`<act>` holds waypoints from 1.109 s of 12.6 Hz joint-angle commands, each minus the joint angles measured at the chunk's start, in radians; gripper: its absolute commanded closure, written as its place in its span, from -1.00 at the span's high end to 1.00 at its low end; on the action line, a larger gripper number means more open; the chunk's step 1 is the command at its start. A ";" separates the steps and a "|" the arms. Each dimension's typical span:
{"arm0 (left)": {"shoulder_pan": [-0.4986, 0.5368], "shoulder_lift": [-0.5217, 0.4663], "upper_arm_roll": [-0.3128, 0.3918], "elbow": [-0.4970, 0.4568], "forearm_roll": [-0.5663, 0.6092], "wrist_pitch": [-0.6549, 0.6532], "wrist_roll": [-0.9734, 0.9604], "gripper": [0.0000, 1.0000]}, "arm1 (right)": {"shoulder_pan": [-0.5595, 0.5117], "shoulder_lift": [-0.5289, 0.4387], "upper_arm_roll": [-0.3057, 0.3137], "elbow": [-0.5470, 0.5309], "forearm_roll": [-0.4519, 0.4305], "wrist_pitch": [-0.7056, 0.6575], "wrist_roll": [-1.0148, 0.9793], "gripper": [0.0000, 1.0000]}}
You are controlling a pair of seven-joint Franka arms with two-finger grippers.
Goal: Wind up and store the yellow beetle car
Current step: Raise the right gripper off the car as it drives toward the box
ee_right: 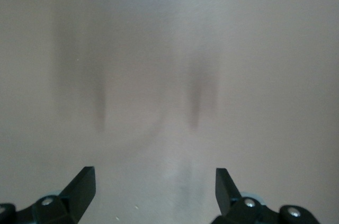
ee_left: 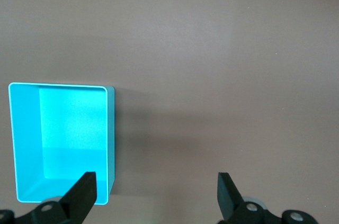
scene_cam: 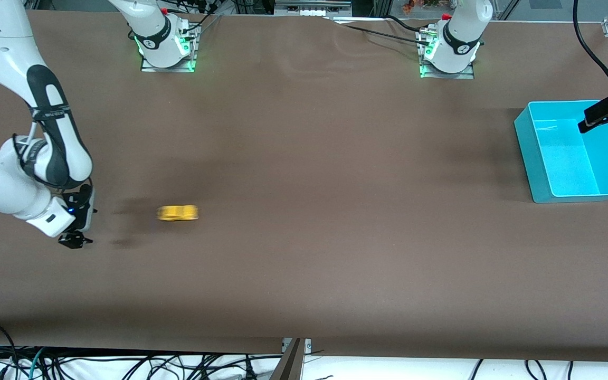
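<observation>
Brown table (scene_cam: pixel 304 237), yellow beetle car (scene_cam: pixel 177 212) alone, turquoise bin (scene_cam: pixel 539 158), left jaws (ee_left: pixel 156 189) and right jaws (ee_right: pixel 154 187) wide, empty

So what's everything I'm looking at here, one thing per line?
yellow beetle car: one, bright yellow, loose on the table toward the right arm's end, blurred, with no gripper touching it.
turquoise bin: one, turquoise, on the table toward the left arm's end, nothing visible inside it.
table: one, covered in brown, carrying the car and the bin.
cables: several, black with one teal, along the table edge nearest the front camera.
right gripper: one, black on a white arm, low over bare table beside the car, jaws open with nothing between them.
left gripper: one, black, over the table at the edge of the bin, jaws open with nothing between them.
</observation>
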State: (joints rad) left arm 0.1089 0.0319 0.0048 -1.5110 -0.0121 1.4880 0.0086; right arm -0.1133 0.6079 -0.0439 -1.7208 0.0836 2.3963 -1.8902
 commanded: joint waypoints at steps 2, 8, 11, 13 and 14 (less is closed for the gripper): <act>0.008 0.011 -0.005 0.025 -0.025 -0.017 -0.006 1.00 | -0.002 0.004 0.010 0.018 0.021 -0.023 -0.017 1.00; 0.008 0.011 -0.005 0.025 -0.025 -0.017 -0.006 1.00 | -0.002 0.003 0.025 0.036 0.024 -0.025 0.045 1.00; 0.008 0.011 -0.005 0.025 -0.025 -0.017 -0.006 1.00 | -0.002 -0.017 0.042 0.038 0.024 -0.029 0.153 1.00; 0.008 0.011 -0.005 0.025 -0.025 -0.017 -0.006 1.00 | 0.000 -0.045 0.048 0.038 0.022 -0.048 0.297 1.00; 0.008 0.013 -0.005 0.025 -0.025 -0.017 -0.006 1.00 | 0.000 -0.060 0.064 0.038 0.022 -0.048 0.366 1.00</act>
State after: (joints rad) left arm 0.1088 0.0327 0.0048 -1.5110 -0.0177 1.4880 0.0086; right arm -0.1105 0.5920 -0.0011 -1.6782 0.0943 2.3797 -1.6312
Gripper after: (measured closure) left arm 0.000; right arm 0.000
